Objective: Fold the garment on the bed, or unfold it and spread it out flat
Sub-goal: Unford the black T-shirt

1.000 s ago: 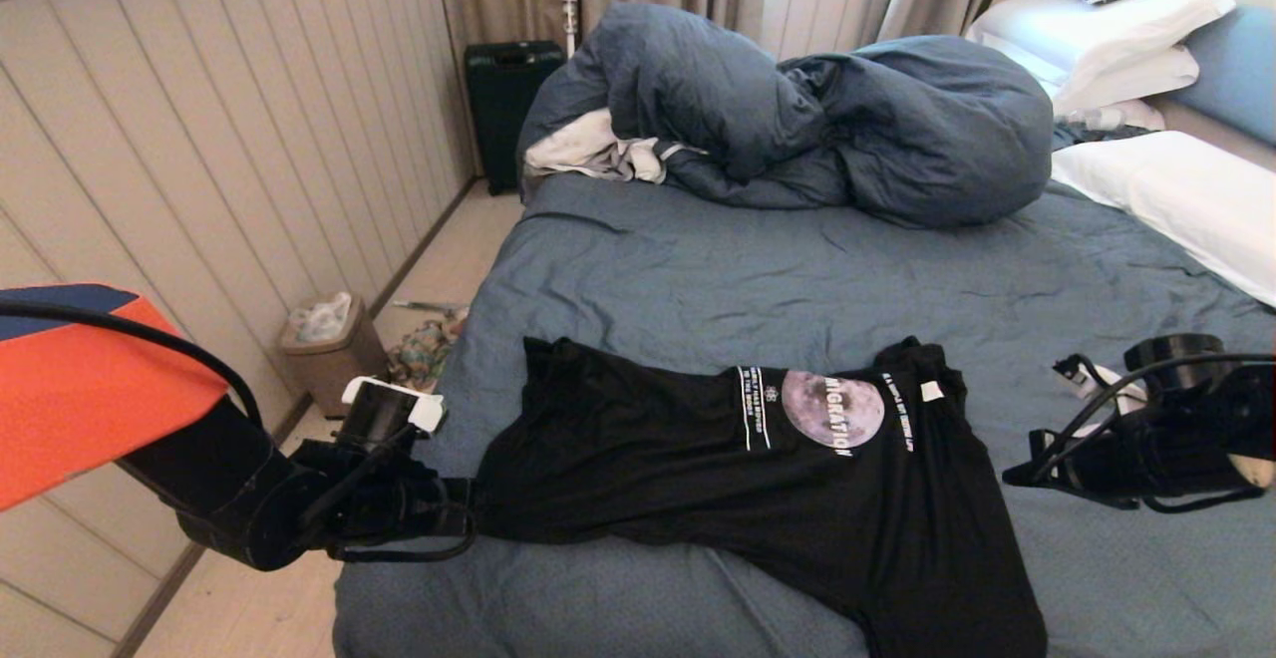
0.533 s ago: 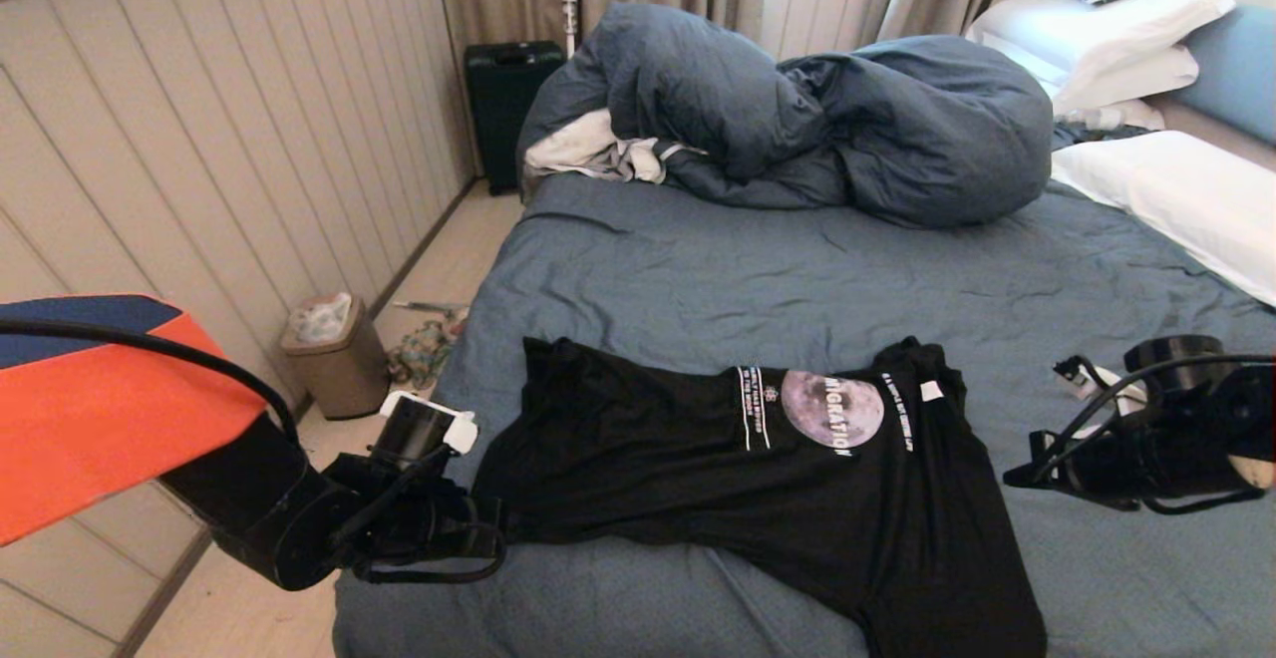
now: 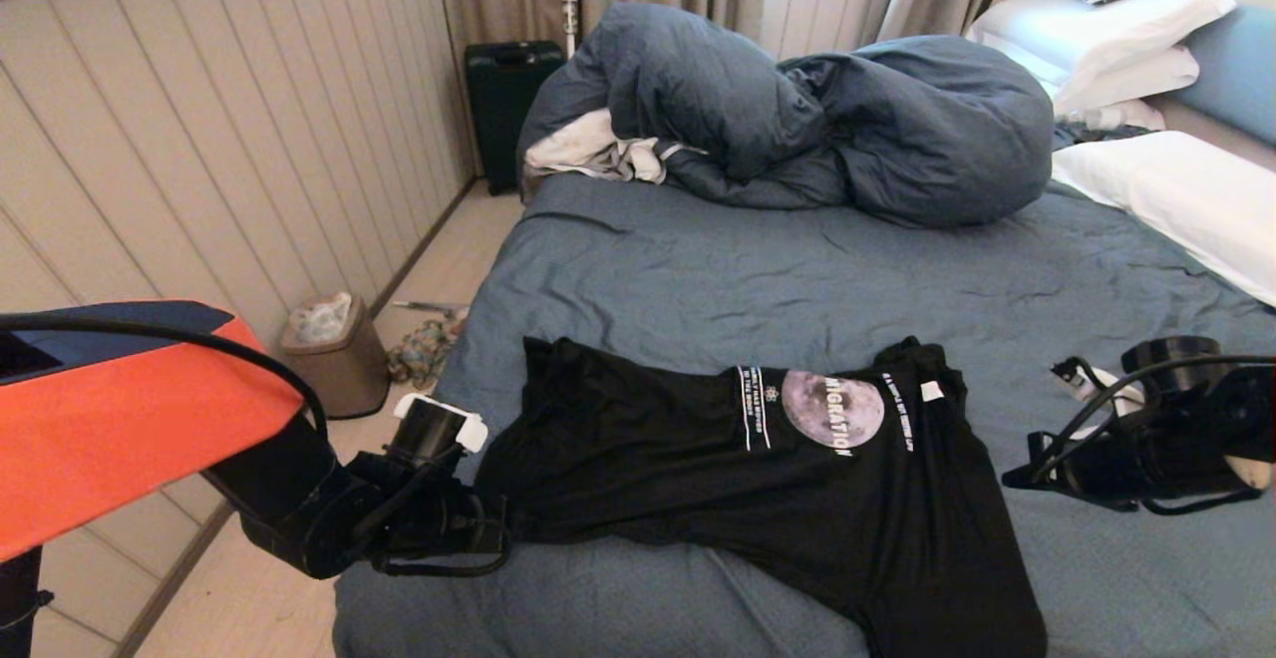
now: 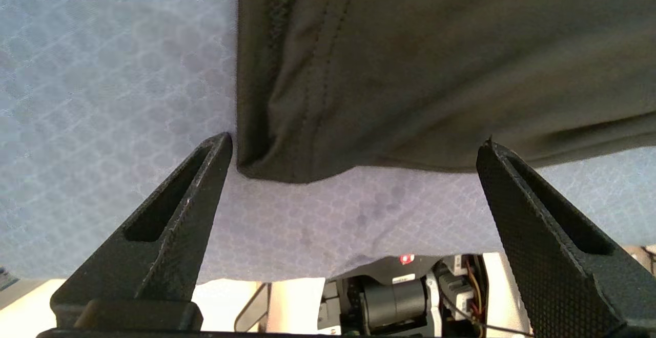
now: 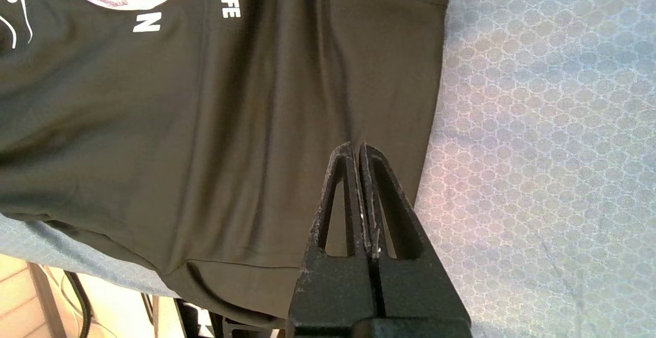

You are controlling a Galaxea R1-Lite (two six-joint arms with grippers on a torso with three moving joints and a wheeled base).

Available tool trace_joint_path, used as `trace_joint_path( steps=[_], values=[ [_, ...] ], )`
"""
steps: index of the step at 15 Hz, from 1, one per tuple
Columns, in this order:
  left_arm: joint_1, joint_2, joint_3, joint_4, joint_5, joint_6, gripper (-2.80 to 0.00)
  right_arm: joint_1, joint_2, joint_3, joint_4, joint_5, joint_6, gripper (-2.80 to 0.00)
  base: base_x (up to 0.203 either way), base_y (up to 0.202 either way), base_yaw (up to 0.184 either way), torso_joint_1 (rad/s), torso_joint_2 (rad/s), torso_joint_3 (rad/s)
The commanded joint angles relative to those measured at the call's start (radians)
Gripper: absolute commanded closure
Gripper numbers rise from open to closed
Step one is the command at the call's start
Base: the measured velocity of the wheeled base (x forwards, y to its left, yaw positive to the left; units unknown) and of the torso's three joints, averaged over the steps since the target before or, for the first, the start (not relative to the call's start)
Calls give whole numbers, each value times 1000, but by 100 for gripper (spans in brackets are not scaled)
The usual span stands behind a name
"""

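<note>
duvet (image 3: 817, 120) heaped beyond garment (image 3: 758, 469), pillows (image 3: 1166, 189) right, bin (image 3: 334, 354) left

Surface: bed (image 3: 758, 279), slate-blue sheet | Near edge: black T-shirt (image 3: 758, 469) lying flat-ish, print up | Far end: bunched duvet (image 3: 827, 120), white-grey cloth (image 3: 588, 150) | Right: white pillows (image 3: 1166, 189)
</note>
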Motion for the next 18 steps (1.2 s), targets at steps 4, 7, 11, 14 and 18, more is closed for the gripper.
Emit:
trace_joint_path(
  steps=[4, 7, 11, 14, 18],
  values=[
    [19, 36, -41, -4, 6, -2, -280, 0, 2, 0, 0, 3, -1, 0, 0, 0, 0, 0, 0, 0],
    [24, 41, -47, -1, 6, -2, -38, 1, 2, 2, 0, 3, -1, 0, 0, 0, 0, 0, 0, 0],
    [24, 56, -60, -2, 8, 1, 0, 1, 4, 0, 0, 3, -1, 0, 0, 0, 0, 0, 0, 0],
    [25, 53, -61, -3, 8, 1, 0, 3, 2, 0, 0, 3, -1, 0, 0, 0, 0, 0, 0, 0],
    [32, 23, -45, -11, 6, -1, 0, 51, 5, 41, -16, -107, -2, 0, 0, 0, 0, 0, 0, 0]
  ],
)
